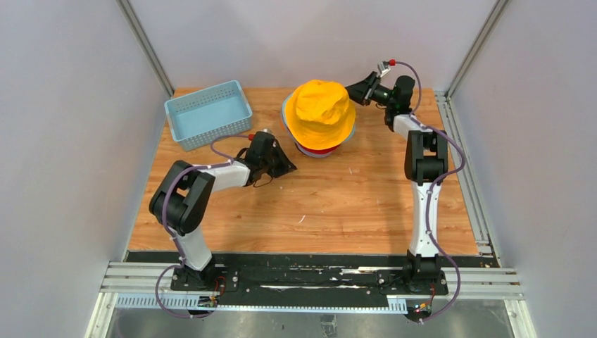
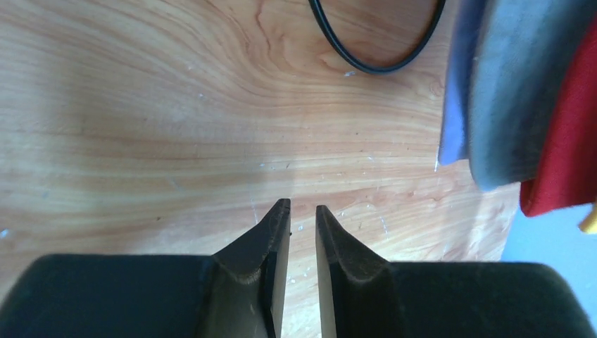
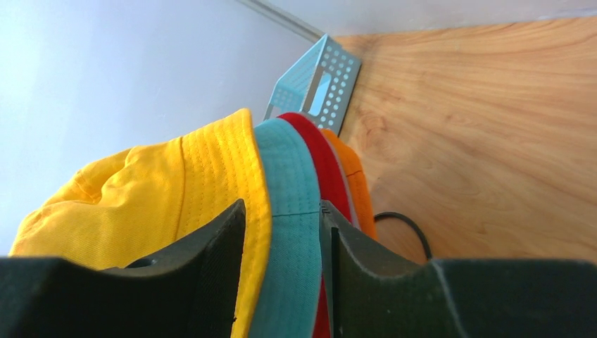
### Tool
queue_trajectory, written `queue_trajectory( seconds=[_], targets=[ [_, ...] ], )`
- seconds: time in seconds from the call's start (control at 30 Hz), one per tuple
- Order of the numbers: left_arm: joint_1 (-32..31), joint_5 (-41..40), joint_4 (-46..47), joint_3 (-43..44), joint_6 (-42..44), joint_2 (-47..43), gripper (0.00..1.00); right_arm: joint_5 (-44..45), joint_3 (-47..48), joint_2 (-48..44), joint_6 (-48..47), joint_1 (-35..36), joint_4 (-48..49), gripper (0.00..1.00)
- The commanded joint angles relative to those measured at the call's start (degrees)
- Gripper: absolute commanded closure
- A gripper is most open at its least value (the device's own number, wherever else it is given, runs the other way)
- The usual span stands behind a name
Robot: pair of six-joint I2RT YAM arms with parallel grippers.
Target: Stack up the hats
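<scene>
Hats sit stacked, left jaws slightly parted, right jaws straddling brims, grip unclear.

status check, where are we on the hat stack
left tool open, empty, over the wood table. right tool open, astride brims of yellow hat and teal hat. yellow hat tops the stack. blue basket stands apart, nothing blocking.

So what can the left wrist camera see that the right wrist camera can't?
Only the left wrist view: the lavender hat and grey hat brims, plus the left gripper, slightly open and empty. Only the right wrist view: the teal hat, orange hat, blue basket, and the right gripper astride hat brims. Both show the red hat, the black wire ring and the wooden table.
</scene>
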Motion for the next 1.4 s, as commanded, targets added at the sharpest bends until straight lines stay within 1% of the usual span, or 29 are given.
queue_trajectory(
  seconds=[0.0,0.07,0.13,0.2,0.3,0.37,0.4,0.43,0.5,0.53,0.57,0.63,0.73,0.83,0.93,1.0,1.1,1.2,1.37],
  targets=[
    [0.02,-3.19,-2.58,0.18,2.5,-7.77,0.76,3.16,0.43,-4.28,-2.19,-4.53,0.12,0.57],
    [-0.09,-5.69,-3.52,-0.19,3.58,-11.35,0.74,3.84,-0.49,-5.63,-2.81,-6.18,-0.28,0.54],
    [-0.09,-8.35,-3.54,-0.56,4.71,-15.07,0.72,4.2,-2.09,-7.46,-3.46,-7.65,-0.52,0.54],
    [-0.09,-10.79,-3.54,-0.38,6.38,-18.55,0.64,4.65,-4.67,-9.9,-4.25,-8.72,-0.74,0.53],
    [-0.09,-14.7,-3.39,1.27,9.21,-22.56,0.45,6.8,-10.04,-15.63,-8.69,-9.37,-4.72,0.47],
    [-0.09,-17.97,-4.15,4.1,12.14,-24.39,0.3,10.06,-13.68,-21.21,-15.39,-9.35,-12.86,0.37],
    [-0.09,-19.69,-5.42,6.12,13.58,-24.98,0.14,13.05,-14.78,-24.13,-21.75,-9.34,-19.71,0.35],
    [-0.09,-21.51,-6.82,8.47,15.16,-25.28,0.0,17.75,-15.11,-27.48,-26.85,-9.34,-29.43,0.33],
    [0.16,-24.31,-10.08,13.64,18.3,-25.12,0.02,34.04,-14.15,-34.56,-37.0,-8.92,-49.84,0.29],
    [0.31,-25.53,-11.77,16.05,19.43,-24.89,0.02,43.82,-14.7,-37.16,-40.3,-8.53,-54.98,0.28],
    [0.49,-26.24,-12.71,17.89,20.3,-24.71,0.02,47.25,-16.38,-39.62,-42.04,-8.47,-56.75,0.27],
    [1.2,-26.15,-13.31,20.35,21.42,-24.55,0.02,45.84,-20.83,-43.18,-44.23,-8.62,-54.67,0.26],
    [2.28,-25.83,-11.69,20.98,21.64,-24.93,0.02,38.88,-24.02,-45.26,-45.59,-8.21,-53.06,0.25],
    [3.01,-25.17,-10.4,21.59,22.15,-24.22,0.02,38.27,-26.18,-46.71,-46.5,-7.13,-51.87,0.25],
    [3.96,-22.87,-13.29,26.13,24.0,-22.19,0.02,44.41,-27.6,-49.1,-48.95,-6.17,-53.0,0.24],
    [4.12,-23.47,-15.33,28.33,25.33,-21.73,0.02,51.93,-29.1,-51.17,-49.02,-6.18,-53.74,0.24],
    [4.18,-24.71,-14.47,27.09,26.3,-23.48,0.02,59.18,-32.65,-54.9,-49.52,-6.26,-51.83,0.23],
    [4.34,-25.08,-11.63,24.03,27.05,-26.01,0.02,60.54,-34.66,-56.76,-49.99,-6.26,-50.07,0.22],
    [4.52,-25.57,-11.26,22.58,27.17,-28.0,0.02,58.96,-34.42,-56.07,-49.92,-6.26,-50.09,0.21]
  ],
)
